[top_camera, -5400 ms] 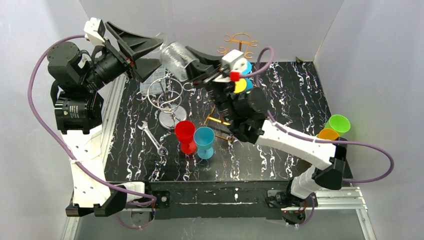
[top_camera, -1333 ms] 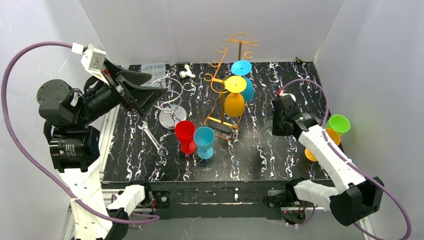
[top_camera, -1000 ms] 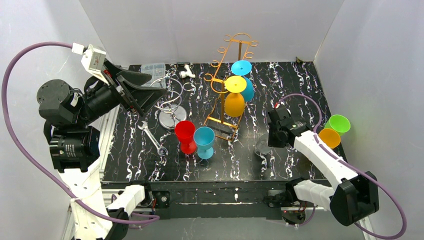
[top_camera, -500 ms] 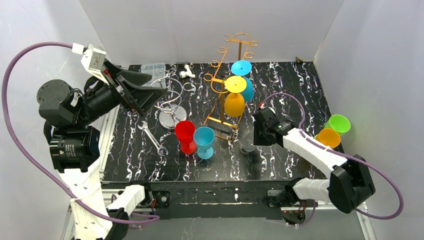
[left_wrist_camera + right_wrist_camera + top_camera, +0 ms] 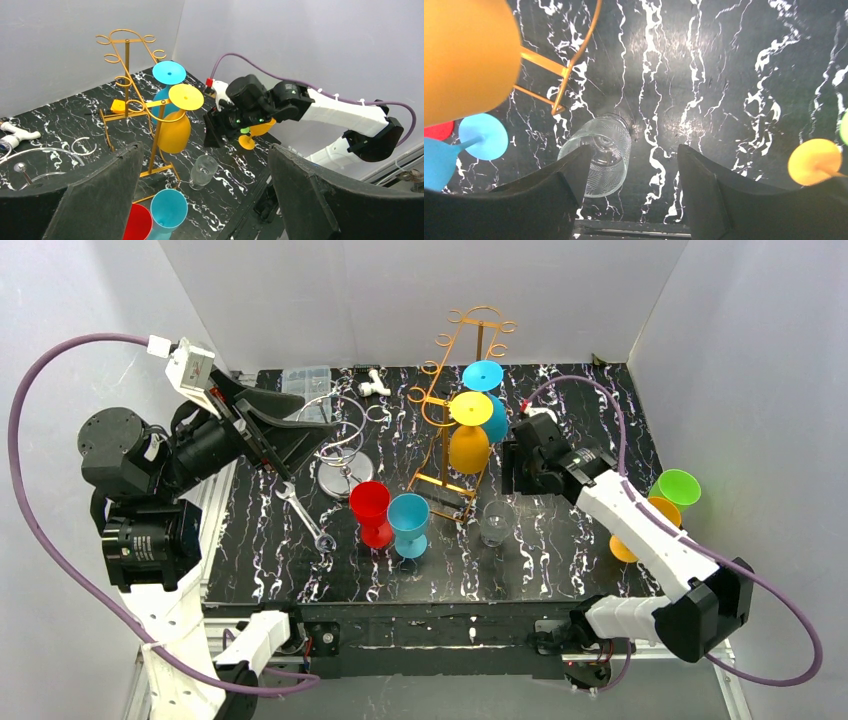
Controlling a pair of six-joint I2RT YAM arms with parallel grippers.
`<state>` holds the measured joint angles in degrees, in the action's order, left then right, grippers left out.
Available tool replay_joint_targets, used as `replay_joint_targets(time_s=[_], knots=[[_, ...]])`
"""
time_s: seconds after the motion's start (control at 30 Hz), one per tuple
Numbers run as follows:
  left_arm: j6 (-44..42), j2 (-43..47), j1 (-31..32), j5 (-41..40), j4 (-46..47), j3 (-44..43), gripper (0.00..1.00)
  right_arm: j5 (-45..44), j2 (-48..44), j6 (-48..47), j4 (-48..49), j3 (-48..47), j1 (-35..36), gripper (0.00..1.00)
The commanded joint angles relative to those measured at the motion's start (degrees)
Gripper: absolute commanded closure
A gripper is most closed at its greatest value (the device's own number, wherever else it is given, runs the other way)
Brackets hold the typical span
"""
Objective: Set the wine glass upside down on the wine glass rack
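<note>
one clear glass (image 5: pixel 599 162) stands free just below the parted right hand (image 5: pixel 630 150).

1. The clear ribbed drinking glass (image 5: pixel 495 522) is transparent, glossy glass, finely grooved.
2. The orange wire glass rack (image 5: pixel 445 490) is smooth painted metal.
3. The black, white-veined tabletop (image 5: pixel 270 560) looks polished, marble-like.
4. The silver spanner (image 5: pixel 303 515) is bare, shiny metal.
5. The red goblet (image 5: pixel 370 502) looks like smooth plastic.

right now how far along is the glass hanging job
Done: a blue glass and a yellow glass hang upside down on the rack. In hand: nothing; the right gripper is open near a clear glass standing on the table, and the left gripper is open. Left, probably: that clear glass, plus the red glass, a second blue glass, orange glass and green glass.
</note>
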<state>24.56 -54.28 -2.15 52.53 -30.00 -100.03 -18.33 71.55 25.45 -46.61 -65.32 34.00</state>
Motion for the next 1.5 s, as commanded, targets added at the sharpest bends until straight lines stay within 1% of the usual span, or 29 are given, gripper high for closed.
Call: replay_joint_targets(time_s=[0.0,0.13,0.2,0.27,0.43,0.5,0.53,0.7,0.9,1.0,1.07,1.2,1.27,1.37,1.47], knots=[[-0.69,0.75,-0.29,0.47,1.43,0.53,0.05,-3.21,1.01,-1.88,-7.32,-6.44,3.36,0.25],[-0.83,0.81,-0.33,0.30,1.52,0.45,0.05,-7.29,2.13,0.13,-8.85,-6.50,12.60,0.27],[-1.03,0.89,-0.29,0.08,1.46,0.45,0.05,-7.70,2.96,0.88,-8.63,-5.56,15.74,0.30],[-1.21,1.00,-0.28,-0.13,1.35,0.45,0.05,-7.52,3.74,1.51,-7.58,-4.15,17.44,0.33],[-1.47,1.03,-0.29,-0.38,1.01,-0.13,0.04,-8.26,4.95,1.67,-3.93,-0.74,17.78,0.39],[-1.81,1.02,-0.35,-0.49,0.47,-0.46,0.04,-7.88,4.88,1.58,-2.10,0.88,17.80,0.44],[-2.10,1.02,-0.34,-0.58,0.20,-0.64,0.04,-7.34,4.60,1.57,-1.00,1.53,17.83,0.45],[-2.75,0.85,-0.31,-0.70,-0.58,-0.96,0.04,-4.31,0.93,1.73,6.41,9.47,18.08,0.46],[-1.97,-0.09,-0.31,-0.59,-0.64,-1.87,0.04,-2.73,-0.33,1.69,7.95,12.70,18.24,0.47],[-1.45,-0.09,-0.34,-0.59,-0.26,-1.80,0.04,-2.83,-0.70,1.21,8.54,13.25,18.38,0.54],[-1.44,0.09,-0.31,-0.67,-0.24,-1.59,0.04,-3.00,-0.47,1.00,8.62,13.46,18.41,0.64],[-1.68,0.40,-0.29,-0.63,-0.24,-1.40,0.04,-3.03,-1.13,1.67,9.11,14.51,18.47,0.89],[-1.66,0.34,-0.26,-0.46,-0.24,-1.60,0.04,-3.14,-1.99,2.33,9.11,14.82,18.45,0.99],[-1.53,0.10,-0.23,-0.28,-0.32,-1.99,0.04,-4.15,-3.97,3.03,7.50,13.54,18.47,0.99],[-1.51,0.05,-0.29,-0.11,-0.32,-2.21,0.04,-5.19,-6.99,3.25,5.12,9.21,18.32,0.99]])
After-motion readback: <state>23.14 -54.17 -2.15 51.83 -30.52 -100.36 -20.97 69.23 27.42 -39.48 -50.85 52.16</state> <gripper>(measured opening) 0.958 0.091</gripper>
